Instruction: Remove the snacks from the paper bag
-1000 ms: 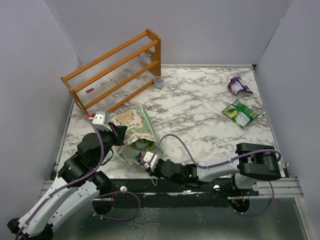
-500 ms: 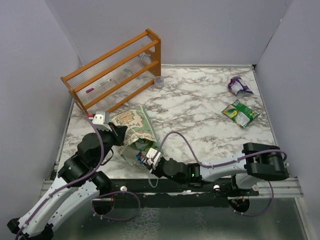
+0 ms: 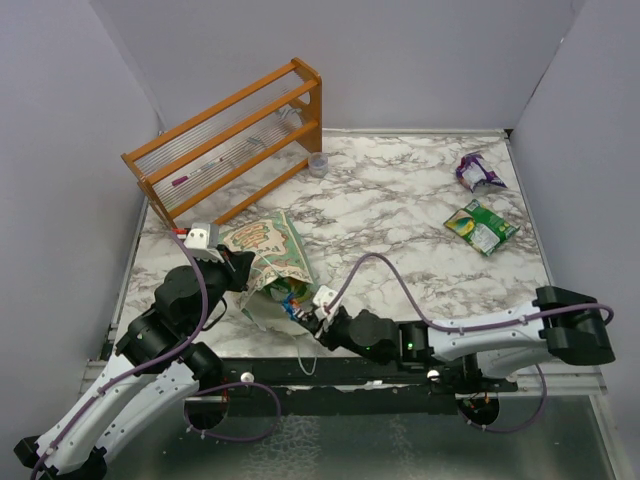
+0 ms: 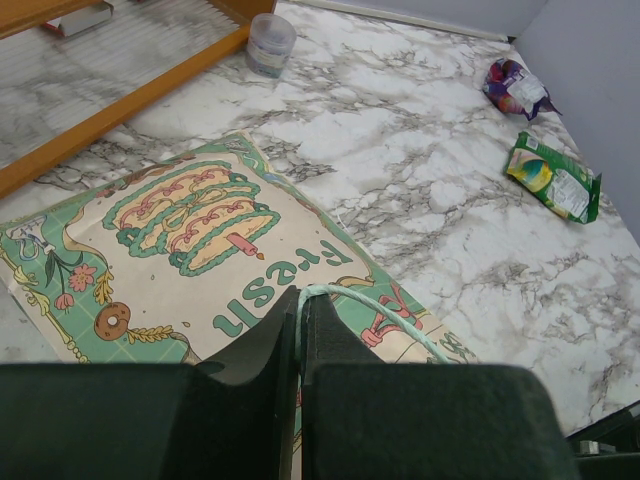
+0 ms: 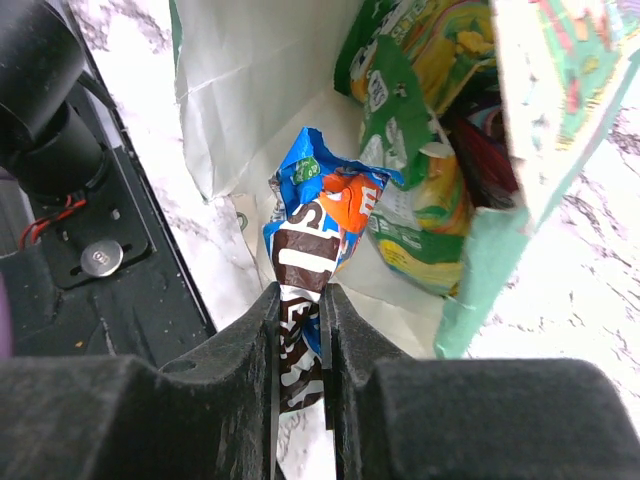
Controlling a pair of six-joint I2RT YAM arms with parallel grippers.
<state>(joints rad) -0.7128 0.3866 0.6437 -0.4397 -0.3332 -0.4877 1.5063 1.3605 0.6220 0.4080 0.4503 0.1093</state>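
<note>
The green paper bag (image 3: 268, 248) lies on its side, mouth toward the arms; its printed front fills the left wrist view (image 4: 190, 225). My left gripper (image 3: 243, 270) (image 4: 300, 298) is shut on the bag's pale green string handle (image 4: 372, 311) and holds the mouth open. My right gripper (image 3: 300, 308) (image 5: 300, 296) is at the bag's mouth, shut on a blue, brown and orange packet (image 5: 322, 212). Green and yellow packets (image 5: 412, 180) lie inside on the cream lining (image 5: 262, 90). A purple packet (image 3: 478, 172) and a green packet (image 3: 482, 226) lie on the table at the far right.
An orange wooden rack (image 3: 230, 140) stands at the back left, with a small clear cup (image 3: 318, 164) beside it. The marble table (image 3: 400, 210) is walled on three sides. The black mounting rail (image 5: 90, 260) runs just below the bag's mouth.
My right arm's elbow has swung to the right and its wrist has shifted a little right and away from me at the bag's mouth. My left arm and the bag have hardly moved.
</note>
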